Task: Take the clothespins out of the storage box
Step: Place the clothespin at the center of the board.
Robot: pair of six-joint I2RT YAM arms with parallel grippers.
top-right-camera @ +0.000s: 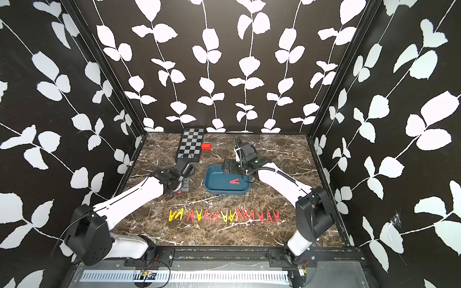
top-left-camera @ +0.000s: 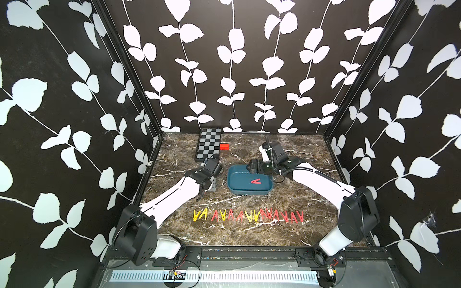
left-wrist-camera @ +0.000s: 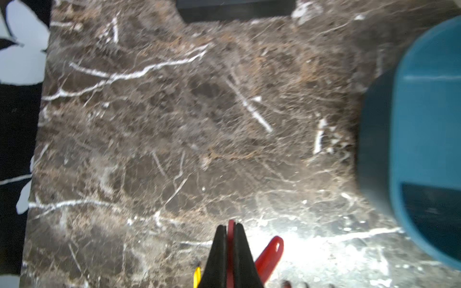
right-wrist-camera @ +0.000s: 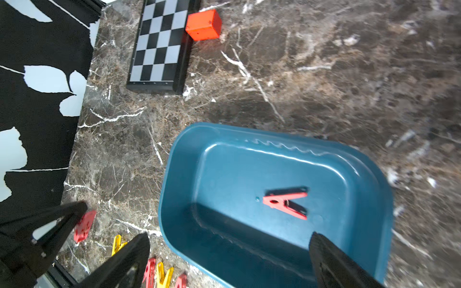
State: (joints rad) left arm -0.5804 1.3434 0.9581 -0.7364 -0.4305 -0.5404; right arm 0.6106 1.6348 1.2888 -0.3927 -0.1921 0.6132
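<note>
Marble-patterned tabletop (top-left-camera: 287,199), leaf-print black walls (top-left-camera: 224,74), left gripper (left-wrist-camera: 229,229) pinching red clothespin (left-wrist-camera: 270,254), right gripper (right-wrist-camera: 230,236) wide at storage box (right-wrist-camera: 169,174).

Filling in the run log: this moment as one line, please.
left hand shut on red clothespin | right hand open above storage box | lone red clothespin inside | clothespin row on table

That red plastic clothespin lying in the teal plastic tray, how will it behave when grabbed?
Likely light and stiff: the red plastic clothespin is small and thin. Lying flat, it should not roll. On the glossy floor of the teal plastic tray it may skid if nudged.
</note>
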